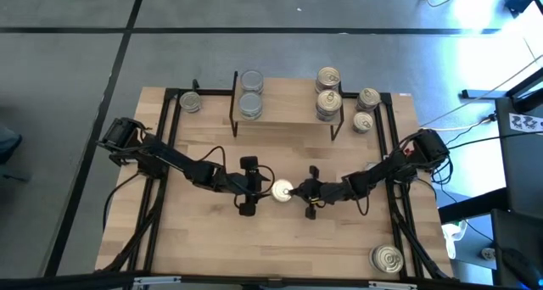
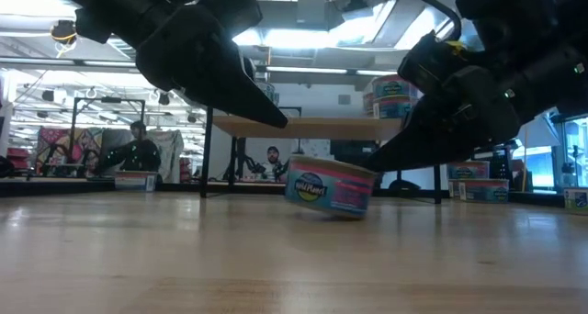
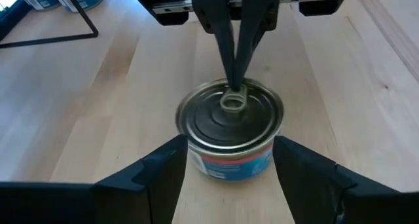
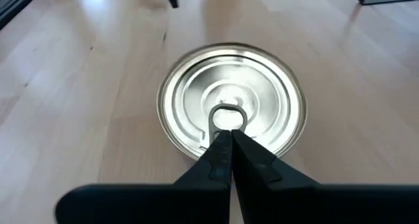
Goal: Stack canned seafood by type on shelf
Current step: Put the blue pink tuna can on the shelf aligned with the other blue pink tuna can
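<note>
1. One can (image 1: 281,190) sits mid-table, tilted, between both grippers.
2. Right gripper (image 4: 226,133) has its jaws together, the tips at the pull-ring; any grip on it is hidden.
3. Left gripper (image 3: 229,162) has its jaws apart, flanking the can.
4. Shelf (image 1: 284,103) carries more cans, labels unreadable.

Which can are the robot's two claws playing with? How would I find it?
Find the wooden table, then where both arms meet at its middle. The can lies between the left gripper and the right gripper. Other cans stand by the shelf or a corner; only this one is tipped, ring pinched.
</note>
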You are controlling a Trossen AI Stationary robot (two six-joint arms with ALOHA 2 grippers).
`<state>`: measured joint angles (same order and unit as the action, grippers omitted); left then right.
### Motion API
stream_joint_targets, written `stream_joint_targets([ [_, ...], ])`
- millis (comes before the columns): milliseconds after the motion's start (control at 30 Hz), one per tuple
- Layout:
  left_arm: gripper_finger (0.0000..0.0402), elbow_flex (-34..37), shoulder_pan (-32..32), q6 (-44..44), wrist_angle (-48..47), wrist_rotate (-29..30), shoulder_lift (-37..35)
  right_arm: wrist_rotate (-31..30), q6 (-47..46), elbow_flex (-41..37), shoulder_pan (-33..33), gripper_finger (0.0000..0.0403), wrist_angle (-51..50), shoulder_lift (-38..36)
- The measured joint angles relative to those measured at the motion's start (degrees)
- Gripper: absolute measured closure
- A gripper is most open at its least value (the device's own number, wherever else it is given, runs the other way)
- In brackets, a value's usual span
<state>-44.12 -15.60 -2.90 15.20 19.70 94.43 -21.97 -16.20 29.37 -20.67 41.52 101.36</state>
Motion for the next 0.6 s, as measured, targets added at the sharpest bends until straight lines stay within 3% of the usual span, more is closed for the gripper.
stream_joint_targets([
  [300, 0.0178, 0.00, 0.00, 4.27, -0.21, -0.02, 0.31, 0.00, 0.13, -0.59, 0.00, 0.0388, 1.42, 0.11],
  [600, 0.0178, 0.00, -0.66, 28.13, -0.65, 0.57, 3.95, 0.04, 0.08, -0.61, 0.02, 0.0388, 1.70, 0.13],
])
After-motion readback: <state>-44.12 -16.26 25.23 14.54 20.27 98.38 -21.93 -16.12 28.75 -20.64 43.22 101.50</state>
